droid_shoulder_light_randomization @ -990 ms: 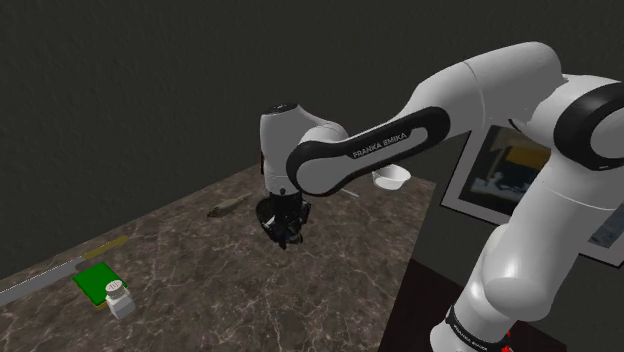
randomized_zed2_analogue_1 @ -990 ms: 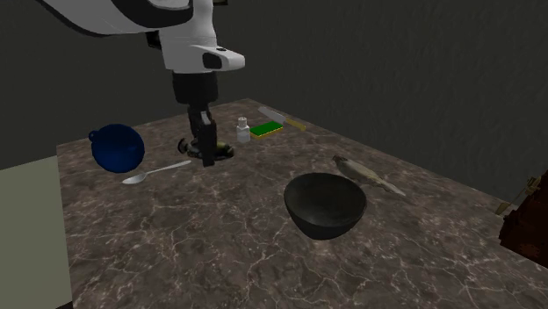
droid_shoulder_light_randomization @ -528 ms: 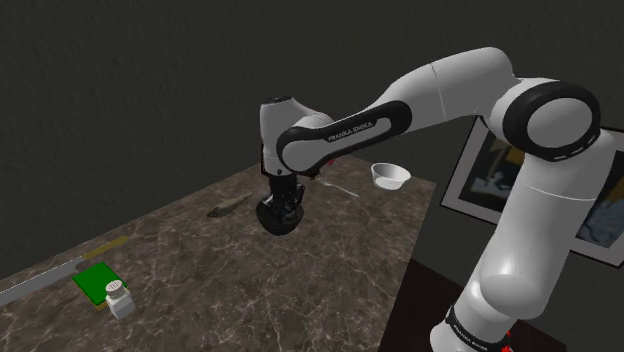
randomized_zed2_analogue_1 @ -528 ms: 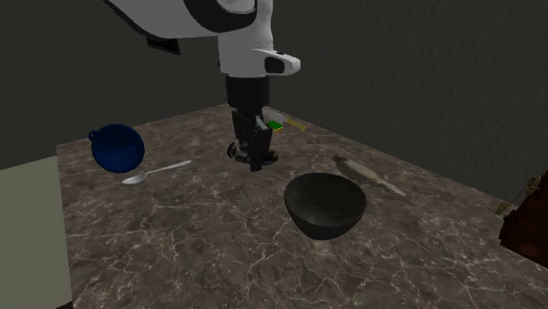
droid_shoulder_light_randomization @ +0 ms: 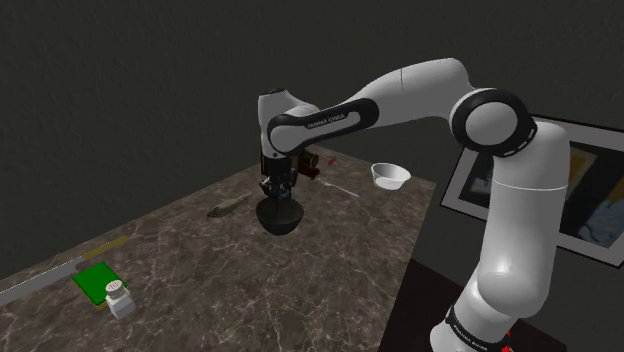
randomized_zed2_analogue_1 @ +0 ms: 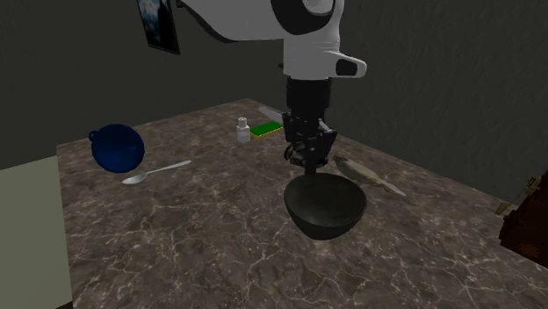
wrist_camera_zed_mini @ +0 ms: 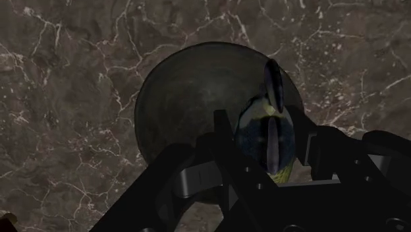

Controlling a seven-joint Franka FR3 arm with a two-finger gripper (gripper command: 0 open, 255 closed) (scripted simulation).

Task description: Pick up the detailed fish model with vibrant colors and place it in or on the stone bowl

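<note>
One pincer (randomized_zed2_analogue_1: 306,159), fish (wrist_camera_zed_mini: 265,135) now over bowl (randomized_zed2_analogue_1: 321,219)

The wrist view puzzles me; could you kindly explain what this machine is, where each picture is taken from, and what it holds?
It is a white robot arm with a black two-finger gripper. The shoulder view looks down from beside and behind the arm, the second exterior view from another side of the marbled table, and the wrist view along the gripper. The gripper clasps a blue and yellow fish above a dark bowl. On the table are a spoon, a blue pot, a green sponge and a small white bottle.
</note>
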